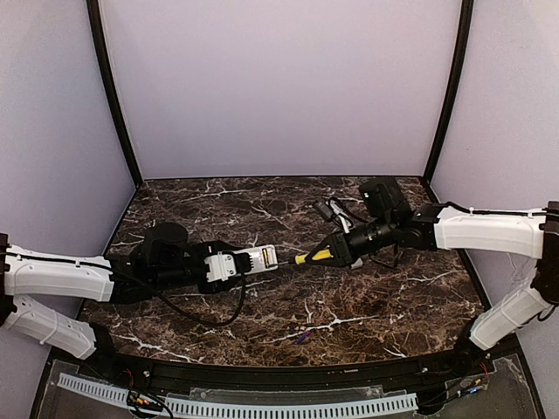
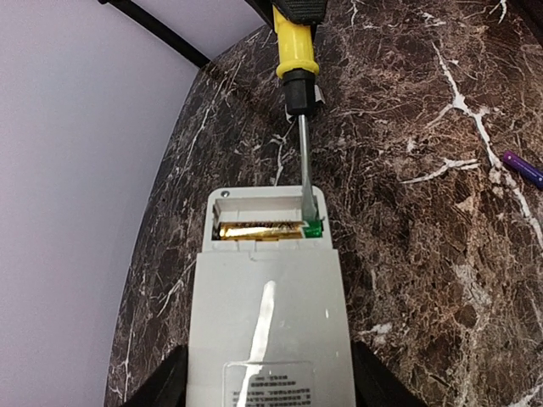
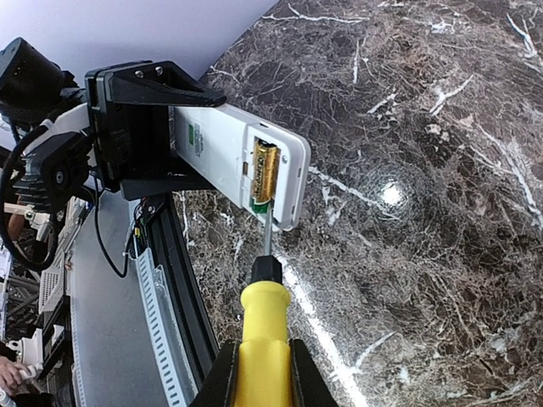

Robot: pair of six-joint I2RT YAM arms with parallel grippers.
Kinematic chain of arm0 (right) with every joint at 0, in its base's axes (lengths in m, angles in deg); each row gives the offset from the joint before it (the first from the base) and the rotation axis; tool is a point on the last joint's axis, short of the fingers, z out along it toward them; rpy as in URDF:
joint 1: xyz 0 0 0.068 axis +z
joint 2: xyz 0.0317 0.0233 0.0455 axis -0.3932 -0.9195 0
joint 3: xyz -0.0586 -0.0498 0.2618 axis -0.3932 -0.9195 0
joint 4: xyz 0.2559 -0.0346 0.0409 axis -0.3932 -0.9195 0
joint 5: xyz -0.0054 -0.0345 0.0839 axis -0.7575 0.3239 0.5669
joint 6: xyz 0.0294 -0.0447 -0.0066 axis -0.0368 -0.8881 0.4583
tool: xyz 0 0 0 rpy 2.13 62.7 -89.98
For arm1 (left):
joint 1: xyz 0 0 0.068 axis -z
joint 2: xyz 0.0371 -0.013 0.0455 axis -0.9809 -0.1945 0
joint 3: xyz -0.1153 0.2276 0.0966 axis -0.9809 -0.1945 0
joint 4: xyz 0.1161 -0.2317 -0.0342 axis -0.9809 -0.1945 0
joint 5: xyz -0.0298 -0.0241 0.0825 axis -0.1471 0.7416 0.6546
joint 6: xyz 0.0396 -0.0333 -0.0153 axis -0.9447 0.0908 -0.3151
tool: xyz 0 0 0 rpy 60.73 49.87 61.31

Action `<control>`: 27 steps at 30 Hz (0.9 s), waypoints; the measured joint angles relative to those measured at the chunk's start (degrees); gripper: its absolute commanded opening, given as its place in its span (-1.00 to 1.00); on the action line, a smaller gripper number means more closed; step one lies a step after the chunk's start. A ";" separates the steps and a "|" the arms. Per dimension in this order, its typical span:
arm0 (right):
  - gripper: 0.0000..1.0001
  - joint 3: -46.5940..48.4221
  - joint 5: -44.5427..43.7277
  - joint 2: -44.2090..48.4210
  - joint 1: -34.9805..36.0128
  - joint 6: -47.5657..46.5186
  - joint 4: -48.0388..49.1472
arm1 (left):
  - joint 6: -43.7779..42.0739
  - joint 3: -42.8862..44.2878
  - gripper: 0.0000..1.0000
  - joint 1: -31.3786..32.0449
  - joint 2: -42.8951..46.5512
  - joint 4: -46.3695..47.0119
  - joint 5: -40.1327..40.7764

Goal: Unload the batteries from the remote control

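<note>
My left gripper (image 1: 223,266) is shut on the white remote control (image 1: 253,259) and holds it back side up, with the battery bay open at its far end. In the left wrist view the remote (image 2: 267,314) shows one gold battery (image 2: 259,230) with a green end lying in the bay. My right gripper (image 1: 341,249) is shut on a yellow-handled screwdriver (image 1: 316,256). Its metal tip (image 2: 305,203) is inside the bay at the battery's green end. The right wrist view shows the handle (image 3: 264,339), the remote (image 3: 221,148) and the battery (image 3: 264,170). A second, purple battery (image 1: 302,337) lies loose on the table.
The dark marble table (image 1: 393,297) has purple walls at the back and sides. The loose purple battery also shows at the right edge of the left wrist view (image 2: 522,169). A black rail and a white slotted strip (image 1: 262,406) run along the near edge.
</note>
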 measured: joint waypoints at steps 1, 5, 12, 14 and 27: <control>-1.00 -0.31 0.07 -0.39 -0.09 0.13 0.26 | 0.48 -0.02 -0.99 0.00 -0.59 0.07 -0.20; -1.00 -1.57 0.72 -1.68 -0.37 0.48 2.08 | 2.19 -0.07 -0.99 0.04 -2.84 1.40 -1.73; -1.00 -3.91 2.43 -3.32 -0.83 0.52 4.20 | 4.13 -0.11 -0.99 0.00 -7.04 3.21 -3.41; -1.00 -4.46 2.75 -4.07 -0.98 0.52 4.63 | 4.44 -0.11 -0.99 0.00 -8.17 3.34 -3.80; -1.00 -6.21 3.06 -7.54 -1.84 0.68 6.25 | 5.33 -0.17 -0.99 0.02 -13.38 5.20 -5.20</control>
